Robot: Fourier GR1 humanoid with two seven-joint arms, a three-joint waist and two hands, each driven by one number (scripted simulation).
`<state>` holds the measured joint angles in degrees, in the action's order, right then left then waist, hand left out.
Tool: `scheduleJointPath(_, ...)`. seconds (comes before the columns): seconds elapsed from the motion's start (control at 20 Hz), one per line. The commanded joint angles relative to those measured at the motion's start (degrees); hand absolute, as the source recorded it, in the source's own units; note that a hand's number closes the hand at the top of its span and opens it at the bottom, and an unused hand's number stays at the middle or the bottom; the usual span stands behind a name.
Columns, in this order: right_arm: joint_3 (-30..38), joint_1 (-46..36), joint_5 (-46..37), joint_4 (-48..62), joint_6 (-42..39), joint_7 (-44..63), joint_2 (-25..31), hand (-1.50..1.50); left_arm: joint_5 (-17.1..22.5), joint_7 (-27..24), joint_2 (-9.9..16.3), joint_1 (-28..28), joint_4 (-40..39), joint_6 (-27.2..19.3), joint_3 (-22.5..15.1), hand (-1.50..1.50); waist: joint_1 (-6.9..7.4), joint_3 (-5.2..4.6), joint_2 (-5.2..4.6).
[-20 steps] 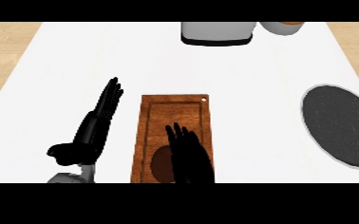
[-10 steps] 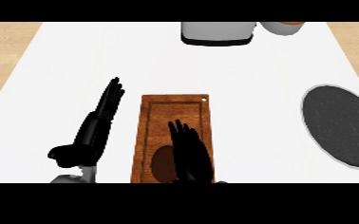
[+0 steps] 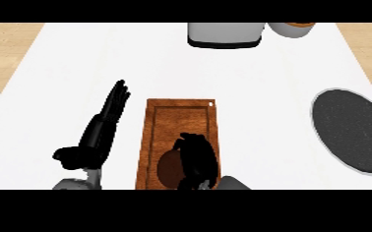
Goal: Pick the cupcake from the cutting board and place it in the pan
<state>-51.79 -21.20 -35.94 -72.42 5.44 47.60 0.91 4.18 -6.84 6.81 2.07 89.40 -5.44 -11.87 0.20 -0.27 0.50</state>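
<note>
A wooden cutting board (image 3: 178,123) lies lengthwise at the centre of the white counter. At its near end sits the cupcake (image 3: 167,169), a dark brown round shape mostly hidden by my right hand (image 3: 198,158), whose fingers curl over and round it. The pan (image 3: 349,128), dark grey with a pale rim, lies at the right edge, cut off by the view. My left hand (image 3: 102,128) rests open on the counter left of the board, fingers straight and pointing away.
A grey boxy container (image 3: 225,34) stands at the back centre, with a small grey bowl (image 3: 291,29) holding something orange to its right. Bare white counter separates the board from the pan.
My right hand's fingers, straight over the board before, have curled down around the cupcake. The left hand has stayed still.
</note>
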Motion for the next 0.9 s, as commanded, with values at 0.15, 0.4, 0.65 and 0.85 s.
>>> scheduleJointPath(0.15,-1.4,-0.9,-1.5,2.9,-0.9,-2.4,-0.9,1.5,-1.3,0.3,-1.6,2.0,-2.9,-0.2,1.2,0.0,-0.08,0.26,-0.52)
scheduleJointPath(0.4,-4.0,-3.4,-3.8,8.4,7.2,-3.9,-0.9,1.5,-0.9,-0.9,-0.9,-0.8,-0.4,2.3,1.3,0.0,0.31,0.27,-0.55)
scheduleJointPath(0.65,-1.2,3.0,-14.7,-3.8,9.4,-0.3,3.8,1.5,-1.1,2.5,-1.0,-0.9,1.9,1.1,2.0,0.0,-0.44,0.27,-0.37)
scheduleJointPath(0.85,2.1,11.7,-13.4,-17.8,9.7,-1.2,20.2,1.5,-1.9,2.2,-2.0,-0.5,1.8,-0.3,1.8,0.0,-1.73,0.27,-0.11)
